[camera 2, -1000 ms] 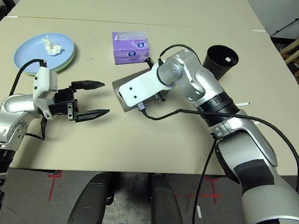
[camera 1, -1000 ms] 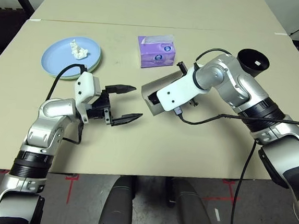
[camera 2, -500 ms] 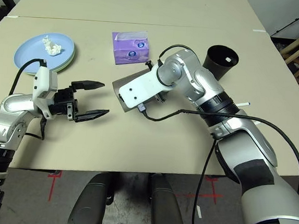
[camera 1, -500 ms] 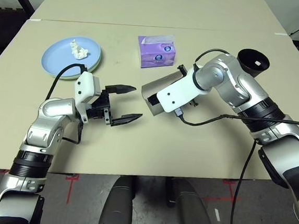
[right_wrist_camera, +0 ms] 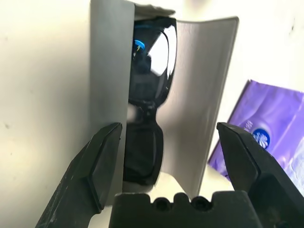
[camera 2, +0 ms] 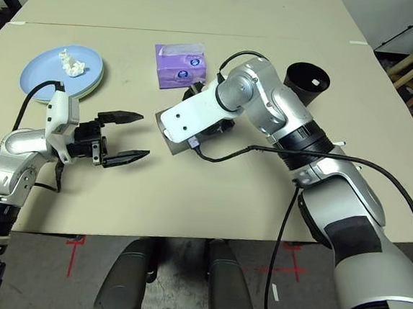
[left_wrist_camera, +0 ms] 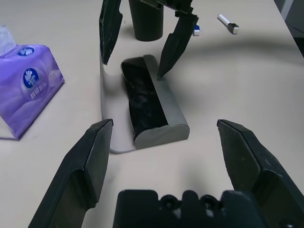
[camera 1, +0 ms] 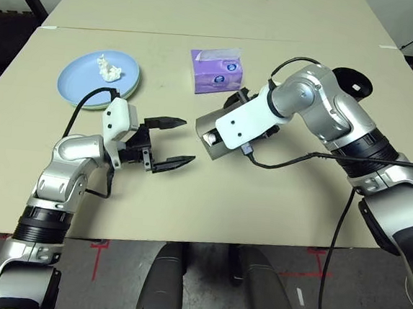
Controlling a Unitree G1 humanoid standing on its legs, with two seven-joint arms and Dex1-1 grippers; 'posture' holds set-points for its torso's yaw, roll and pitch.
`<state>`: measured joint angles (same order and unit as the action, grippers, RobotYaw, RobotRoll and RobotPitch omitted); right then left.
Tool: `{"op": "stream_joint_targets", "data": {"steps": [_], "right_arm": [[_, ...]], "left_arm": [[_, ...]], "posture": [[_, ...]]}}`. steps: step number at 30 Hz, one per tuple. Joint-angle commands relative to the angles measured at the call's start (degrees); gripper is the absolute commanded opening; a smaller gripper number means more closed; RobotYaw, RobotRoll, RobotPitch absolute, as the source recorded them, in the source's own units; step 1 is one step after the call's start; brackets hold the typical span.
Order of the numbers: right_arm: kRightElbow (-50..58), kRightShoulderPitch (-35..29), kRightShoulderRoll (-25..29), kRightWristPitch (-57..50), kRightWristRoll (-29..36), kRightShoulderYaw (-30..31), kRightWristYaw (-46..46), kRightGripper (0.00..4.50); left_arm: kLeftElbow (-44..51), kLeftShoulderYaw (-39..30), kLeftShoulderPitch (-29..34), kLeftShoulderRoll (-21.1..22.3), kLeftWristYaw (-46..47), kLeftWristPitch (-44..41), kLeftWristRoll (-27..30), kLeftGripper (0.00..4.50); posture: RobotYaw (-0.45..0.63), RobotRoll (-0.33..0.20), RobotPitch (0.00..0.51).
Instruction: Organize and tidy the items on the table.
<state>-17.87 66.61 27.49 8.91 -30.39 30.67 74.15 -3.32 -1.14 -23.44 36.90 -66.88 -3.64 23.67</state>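
Observation:
The grey glasses case (left_wrist_camera: 164,124) lies open on the table (camera 1: 275,197), with the black sunglasses (right_wrist_camera: 149,71) resting inside it. My right gripper (right_wrist_camera: 169,126) hangs open just above the case, its fingers (left_wrist_camera: 178,38) spread on either side and holding nothing. A short way to the case's left, my left gripper (camera 1: 187,142) is open too, pointing at the case. At the far left, the light blue plate (camera 1: 83,79) sits on the pale green plate (camera 1: 133,86) and carries the crumpled tissue (camera 1: 107,68). The purple tissue box (camera 1: 215,71) stands behind the case.
The black cup (camera 1: 354,81) stands behind my right arm, partly covered by it. The blue-white pen (left_wrist_camera: 228,23) lies on the table to the right of the cup and nearer the front. A seam between two tabletops (camera 1: 130,31) runs across the far side.
My right gripper has opened and its wrist has lifted and drawn back a little from the case. The left arm has stayed where it was.

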Motion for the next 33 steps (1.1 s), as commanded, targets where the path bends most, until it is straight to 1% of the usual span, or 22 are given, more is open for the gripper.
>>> {"op": "stream_joint_targets", "data": {"steps": [1,4,7,8,10,14,19,21,24,27,29,32,33], "right_arm": [[1.0,0.9,0.6,-0.5,1.0,-1.0,-0.3,4.48],[1.2,1.3,1.1,-1.8,2.0,-2.2,-0.3,4.48],[3.9,-0.3,1.7,-8.6,7.8,-6.6,2.1,4.48],[4.6,-1.2,1.6,-10.1,10.2,-8.1,2.4,4.48],[6.7,-3.8,3.0,-13.0,12.7,-10.4,2.7,4.48],[12.0,-10.3,3.0,-18.0,21.1,-16.5,0.9,4.48],[21.3,-19.7,0.6,-32.4,29.1,-23.8,-6.2,4.48],[24.5,-23.1,0.1,-35.2,31.4,-25.2,-8.6,4.48],[28.6,-28.3,-2.3,-39.9,35.7,-28.3,-13.5,4.48],[31.4,-31.5,-4.8,-44.1,40.2,-31.1,-17.8,4.48],[32.6,-33.5,-5.6,-44.9,42.5,-32.4,-19.8,4.48],[33.1,-36.1,-6.9,-43.1,45.7,-34.0,-22.1,4.48],[32.4,-37.3,-7.7,-40.9,46.6,-35.0,-23.0,4.48]], "left_arm": [[-0.9,0.7,-0.3,0.0,-0.9,0.1,-0.5,4.50],[-1.1,0.9,-0.7,-0.1,-1.1,0.2,-0.6,4.50],[-1.6,0.9,-1.2,-0.1,-1.4,0.2,-0.6,4.50],[-1.9,1.0,-1.4,-0.1,-1.6,0.2,-0.6,4.50],[-2.4,1.0,-1.8,-0.1,-1.9,0.3,-0.7,4.50],[-3.5,0.9,-2.3,0.0,-2.4,0.6,-0.8,4.50],[-3.6,0.9,-2.4,0.1,-2.8,0.4,-0.8,4.50],[-3.8,0.8,-2.4,0.3,-3.1,0.4,-0.8,4.50],[-4.7,0.9,-2.8,0.5,-3.6,0.6,-1.1,4.50],[-5.3,0.8,-3.1,0.5,-3.9,0.6,-1.2,4.50],[-5.3,0.8,-3.2,0.4,-3.8,0.4,-1.2,4.50],[-5.2,0.7,-3.0,0.3,-3.7,0.2,-1.2,4.50],[-5.1,0.7,-3.0,0.2,-3.5,0.1,-1.2,4.50]], "posture": [[0.17,0.000,0.205],[0.16,0.000,0.206],[0.15,0.000,0.206],[0.15,0.000,0.206],[0.14,0.000,0.206],[0.13,0.000,0.208],[0.12,0.000,0.215],[0.11,0.000,0.216],[0.11,0.000,0.218],[0.10,0.000,0.222],[0.10,0.000,0.223],[0.11,0.000,0.223],[0.11,0.000,0.223]]}}
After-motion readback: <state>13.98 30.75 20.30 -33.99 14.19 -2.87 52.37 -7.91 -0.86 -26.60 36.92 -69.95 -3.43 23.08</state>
